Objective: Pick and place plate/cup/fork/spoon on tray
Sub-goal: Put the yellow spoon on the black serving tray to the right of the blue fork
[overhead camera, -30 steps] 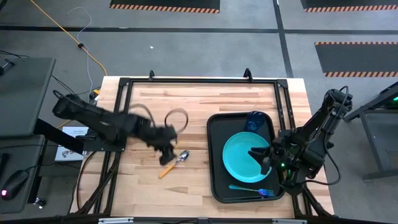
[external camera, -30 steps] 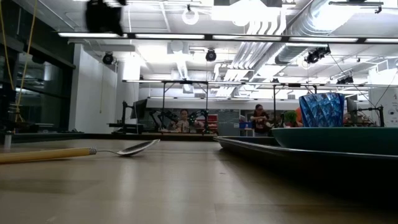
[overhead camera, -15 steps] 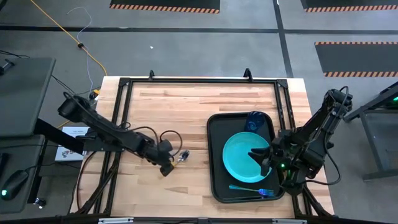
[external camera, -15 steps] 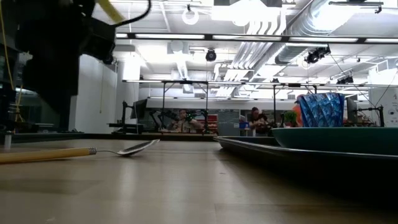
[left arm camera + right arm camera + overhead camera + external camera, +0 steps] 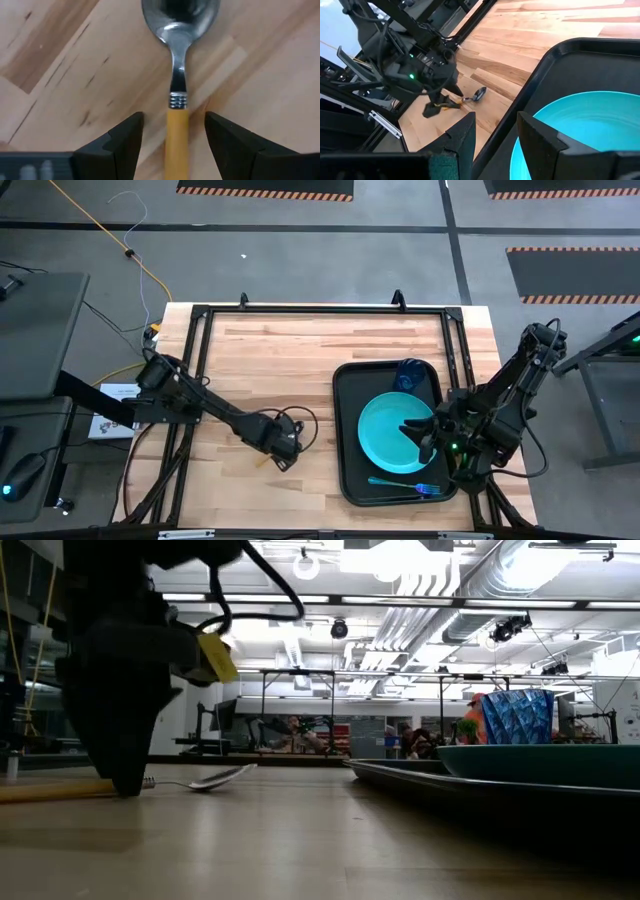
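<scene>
Spread apart, the fingers of the left gripper [image 5: 172, 135] stand on either side of the orange handle of the spoon [image 5: 178, 65], which lies flat on the wooden table [image 5: 300, 350]. The right gripper [image 5: 495, 135] is also released, hovering over the plate [image 5: 392, 432] on the tray [image 5: 345, 380].

Glossy metal spoon [image 5: 177, 60] bowl, matt orange handle, smooth wood table [image 5: 75, 65].
</scene>
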`<state>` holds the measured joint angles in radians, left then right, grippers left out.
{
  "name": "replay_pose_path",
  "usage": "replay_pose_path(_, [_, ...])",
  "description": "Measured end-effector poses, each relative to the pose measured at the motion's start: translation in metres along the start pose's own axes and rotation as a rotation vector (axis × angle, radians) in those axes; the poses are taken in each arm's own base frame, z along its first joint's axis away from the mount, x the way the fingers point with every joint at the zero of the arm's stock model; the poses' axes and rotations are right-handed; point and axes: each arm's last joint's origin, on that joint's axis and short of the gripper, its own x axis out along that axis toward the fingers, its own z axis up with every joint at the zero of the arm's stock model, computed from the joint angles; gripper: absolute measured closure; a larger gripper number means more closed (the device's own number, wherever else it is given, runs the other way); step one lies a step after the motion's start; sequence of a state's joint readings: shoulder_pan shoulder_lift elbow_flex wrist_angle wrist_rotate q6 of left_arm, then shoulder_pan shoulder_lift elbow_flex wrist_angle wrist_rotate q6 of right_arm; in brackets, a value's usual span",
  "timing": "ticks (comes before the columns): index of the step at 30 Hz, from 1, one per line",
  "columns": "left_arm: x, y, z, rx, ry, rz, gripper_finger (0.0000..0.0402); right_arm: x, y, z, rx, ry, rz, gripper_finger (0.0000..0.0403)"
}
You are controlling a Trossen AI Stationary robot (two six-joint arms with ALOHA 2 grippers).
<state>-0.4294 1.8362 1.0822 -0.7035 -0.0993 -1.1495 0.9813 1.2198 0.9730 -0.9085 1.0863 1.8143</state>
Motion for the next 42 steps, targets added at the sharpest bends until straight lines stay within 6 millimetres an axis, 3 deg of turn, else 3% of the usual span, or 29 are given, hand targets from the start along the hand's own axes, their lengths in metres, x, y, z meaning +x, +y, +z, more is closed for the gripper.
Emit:
replay_pose_path(4, [0.006,-0.001,0.001,0.006,0.0,0.028,0.0207,0.0,0.0,0.0,0.0,0.006,-0.001,0.0267])
replay_pose_path(7, [0.005,0.0,0.0,0.028,-0.01,0.043,0.0234,0.0,0.0,0.0,0.001,0.006,-0.001,0.0267])
replay_pose_path(13, [-0.005,0.009,0.0,0.155,-0.048,0.101,0.0366,0.0,0.001,0.0,0.022,0.005,0.006,0.0267])
replay_pose_path(21, [-0.067,0.028,0.019,0.388,-0.145,0.053,0.0368,0.009,0.019,0.002,0.239,0.03,0.073,0.0267])
replay_pose_path(25, [-0.108,0.028,0.041,0.506,-0.228,0.032,0.0368,0.024,0.027,0.009,0.353,0.136,0.058,0.0267])
replay_pose_path(29, [-0.136,0.016,0.067,0.591,-0.338,0.017,0.0368,0.044,0.027,0.017,0.429,0.105,0.011,0.0267])
replay_pose_path(36, [-0.14,-0.009,0.101,0.697,-0.429,0.124,0.0368,0.067,0.023,0.03,0.443,0.079,-0.055,0.0258])
replay_pose_path(42, [-0.133,-0.032,0.115,0.771,-0.473,0.123,0.0368,0.083,0.02,0.037,0.463,0.071,-0.095,0.0207])
